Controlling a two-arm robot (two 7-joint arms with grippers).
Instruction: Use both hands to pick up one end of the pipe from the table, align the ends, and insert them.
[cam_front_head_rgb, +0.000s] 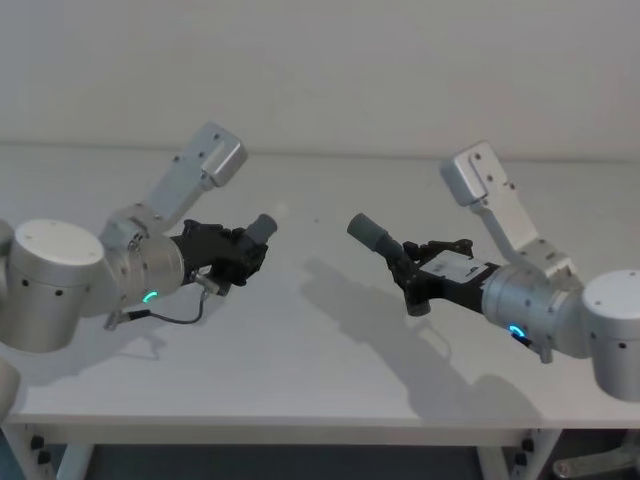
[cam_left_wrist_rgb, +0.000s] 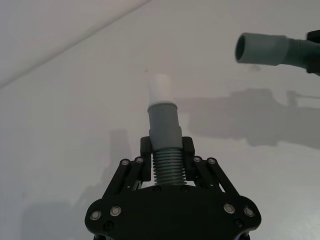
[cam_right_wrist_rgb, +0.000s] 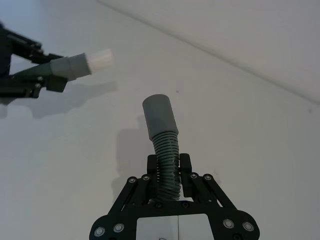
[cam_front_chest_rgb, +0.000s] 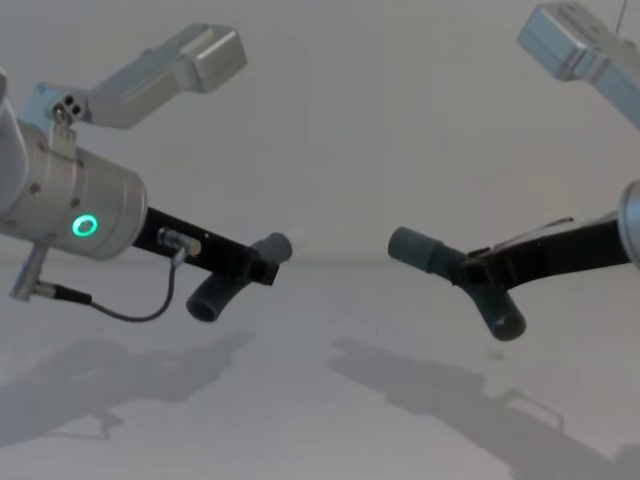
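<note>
Both pipe pieces hang in the air above the table (cam_front_head_rgb: 320, 380). My left gripper (cam_front_head_rgb: 243, 254) (cam_left_wrist_rgb: 166, 151) (cam_front_chest_rgb: 256, 268) is shut on the corrugated part of one grey piece (cam_front_head_rgb: 262, 227) (cam_left_wrist_rgb: 164, 122), whose narrow white tip (cam_left_wrist_rgb: 160, 87) (cam_right_wrist_rgb: 100, 60) points toward the right arm. My right gripper (cam_front_head_rgb: 411, 277) (cam_right_wrist_rgb: 169, 165) (cam_front_chest_rgb: 476, 268) is shut on the corrugated middle of the other piece (cam_right_wrist_rgb: 165, 150), and its wide grey collar (cam_front_head_rgb: 367, 232) (cam_left_wrist_rgb: 260, 48) (cam_right_wrist_rgb: 159, 114) (cam_front_chest_rgb: 412, 245) faces left. A clear gap separates the two ends. In the chest view each piece's rear end hangs down below its gripper.
The table's far edge meets a plain pale wall (cam_front_head_rgb: 320, 70). Shadows of both arms fall on the tabletop (cam_front_head_rgb: 350, 310) under the grippers. The table's front edge (cam_front_head_rgb: 300, 418) runs close to my body.
</note>
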